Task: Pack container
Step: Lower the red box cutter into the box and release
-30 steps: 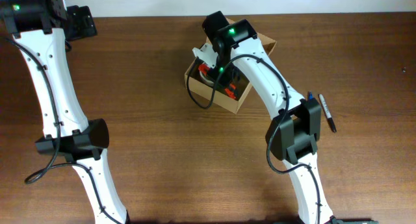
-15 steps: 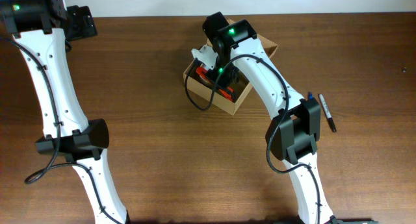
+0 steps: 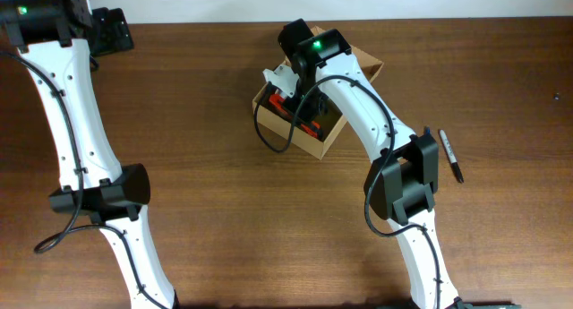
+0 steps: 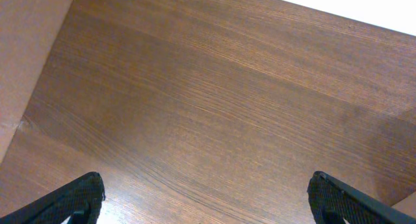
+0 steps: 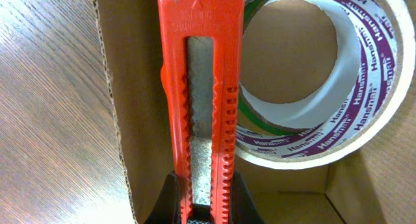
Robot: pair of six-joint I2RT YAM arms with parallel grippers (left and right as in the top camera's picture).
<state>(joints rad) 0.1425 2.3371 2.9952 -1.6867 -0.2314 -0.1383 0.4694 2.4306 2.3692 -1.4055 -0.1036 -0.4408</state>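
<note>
Comparing with a second ago: almost no travel on the right arm, just a small creep toward the near edge of the bench [image 3: 206, 193], elbow pulled in slightly. Possibly nudged the container [image 3: 313, 143] a hair the same way. Reading that as final positioning over the box, not a fresh transfer.

Seeing the right tool [image 5: 201, 208] clamped tight on the butt of an orange box cutter [image 5: 198, 87], nose pointing into the container, just inside the left-hand cardboard wall. Not released, so not counting the cutter as packed. Can't tell whether touching the box floor.

Finding the left tool [image 4: 205, 188] spread wide, gripping nothing, parked over bare bench at the far left corner, well apart from the work.

Locating the container at far-centre of the bench, under the right wrist, open at the top. Already holding a tape roll [image 5: 364, 113] lying flat, its rim overlapped by the cutter in the wrist view.

Materials:
- plain tan corrugated card, raw fluted edge
- hard ribbed orange plastic on the cutter, grey speckled centre slot
- glossy cream tape, purple print, green band inside, open round core
- dark wood-grain bench, faint sheen

Also spotting one dark marker [image 3: 452, 161] out on the bench, right side, presumably left to pack.
</note>
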